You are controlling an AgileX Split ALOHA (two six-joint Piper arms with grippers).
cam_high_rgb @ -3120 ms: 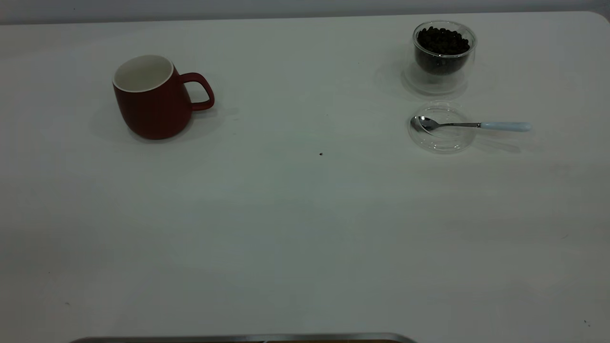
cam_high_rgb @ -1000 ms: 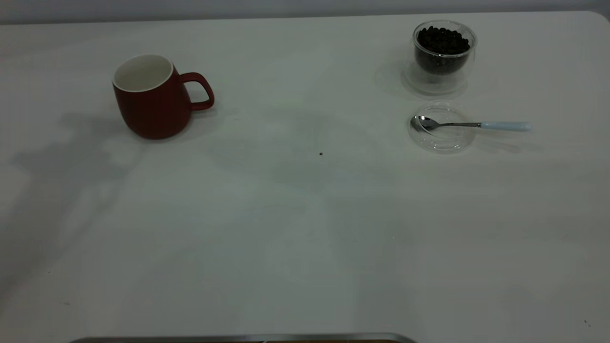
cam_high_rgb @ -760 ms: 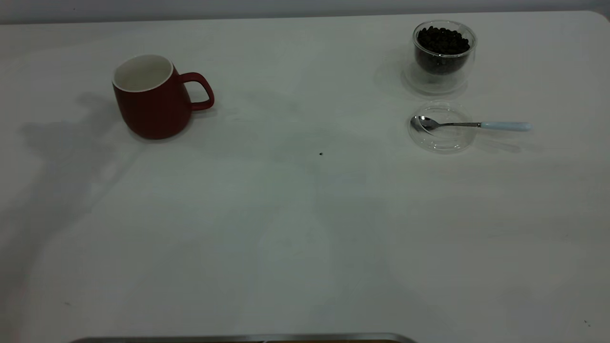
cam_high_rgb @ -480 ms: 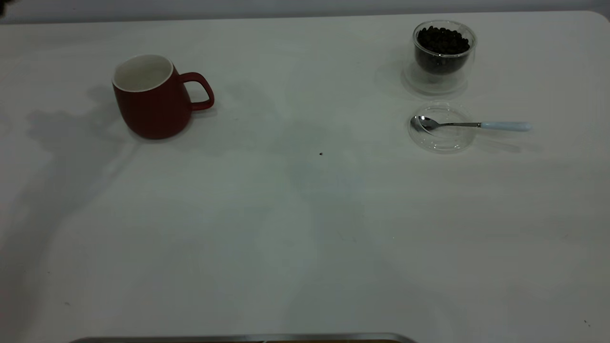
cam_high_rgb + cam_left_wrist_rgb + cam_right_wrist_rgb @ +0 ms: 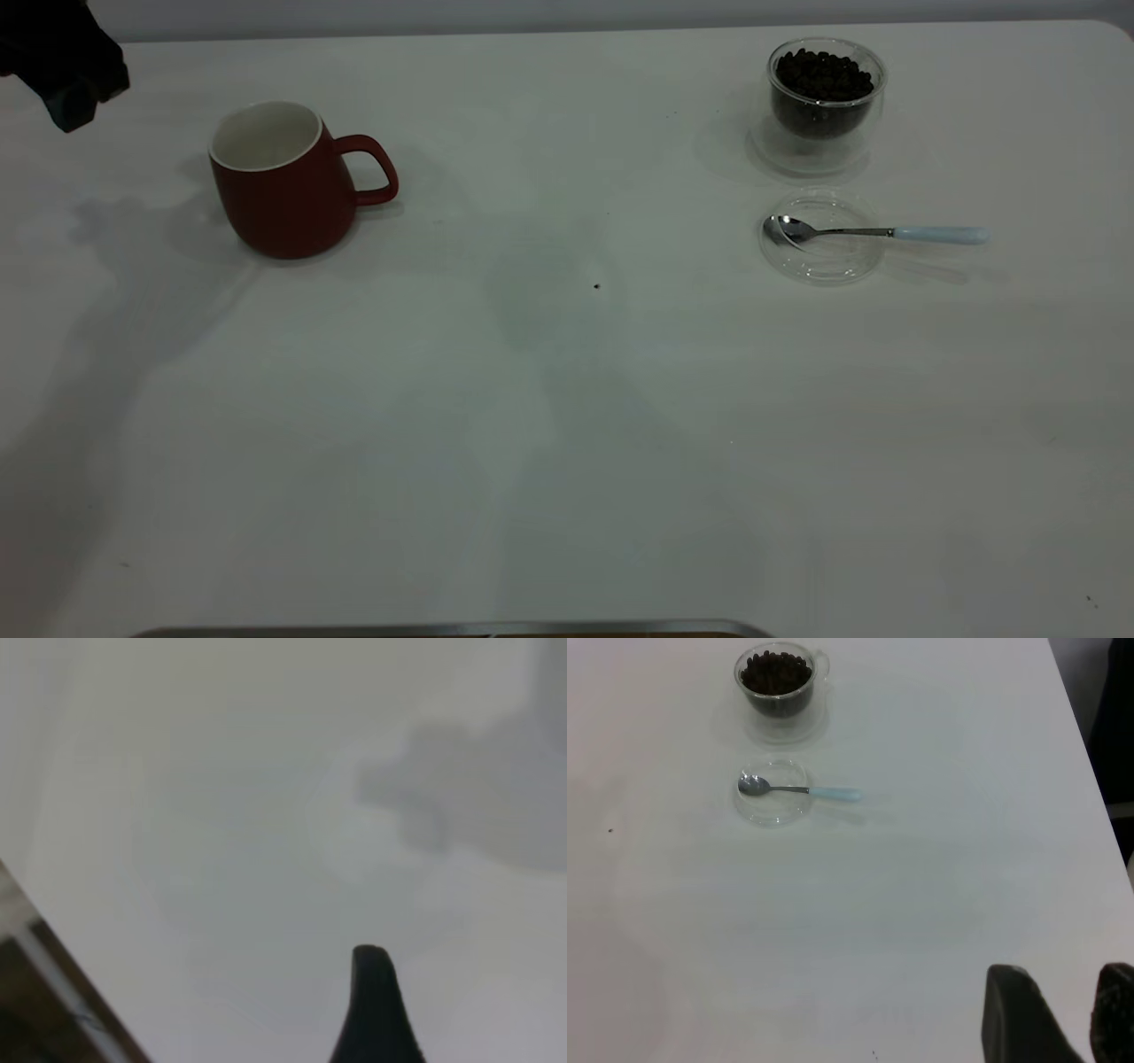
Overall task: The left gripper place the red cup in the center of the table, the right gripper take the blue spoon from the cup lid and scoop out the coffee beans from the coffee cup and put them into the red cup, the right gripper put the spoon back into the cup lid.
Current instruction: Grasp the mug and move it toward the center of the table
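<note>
The red cup [image 5: 283, 182] stands upright at the table's [image 5: 567, 425] far left, handle toward the middle. My left gripper [image 5: 66, 80] hangs up left of it, apart from it. In the left wrist view one dark finger [image 5: 376, 1001] shows over bare table; the gripper is open and empty. The coffee cup [image 5: 826, 102] [image 5: 776, 680] with coffee beans [image 5: 824, 75] stands at the far right. In front of it the blue spoon [image 5: 873, 233] [image 5: 799, 789] rests with its bowl in the cup lid [image 5: 822, 239] [image 5: 772, 793]. My right gripper [image 5: 1074, 979] is partly open, far from them.
A small dark speck [image 5: 596, 286] lies near the table's middle. A metal strip [image 5: 452, 629] runs along the front edge. The table's side edge [image 5: 1085, 753] passes close to my right gripper, and another table edge [image 5: 53, 983] shows in the left wrist view.
My left arm has come into the exterior view at the far left corner, and its shadow has shifted across the table. The cups, lid and spoon have not moved.
</note>
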